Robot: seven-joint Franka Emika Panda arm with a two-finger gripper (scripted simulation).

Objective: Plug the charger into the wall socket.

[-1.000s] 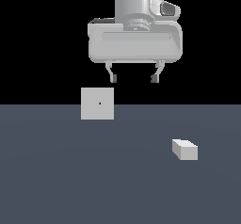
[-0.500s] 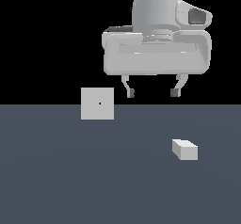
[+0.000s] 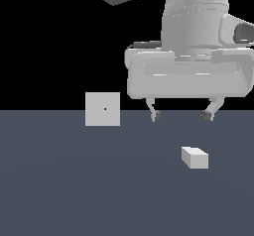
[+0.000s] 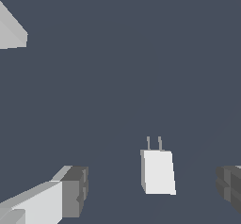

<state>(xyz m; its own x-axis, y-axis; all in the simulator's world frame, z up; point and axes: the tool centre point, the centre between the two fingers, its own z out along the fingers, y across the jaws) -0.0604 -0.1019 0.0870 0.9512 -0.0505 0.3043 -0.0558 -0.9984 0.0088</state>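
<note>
The charger [image 3: 195,157] is a small white block lying on the grey floor, toward the exterior view's right. In the wrist view the charger [image 4: 158,171] shows two thin prongs at one end. My gripper [image 3: 181,116] is open and empty, hanging above and a little behind the charger, with its fingertips [image 3: 156,116] spread wide. In the wrist view the charger lies between the two fingers [image 4: 70,192], closer to one. The wall socket [image 3: 102,109] is an upright white square with a dark centre dot, at the exterior view's left; its corner shows in the wrist view [image 4: 12,32].
The dark grey floor [image 3: 74,180] spreads across the lower half of the exterior view. The background above it is black.
The gripper has moved toward the exterior view's right and nearer the camera, now over the charger. The jaws stay open. Charger and socket have not moved.
</note>
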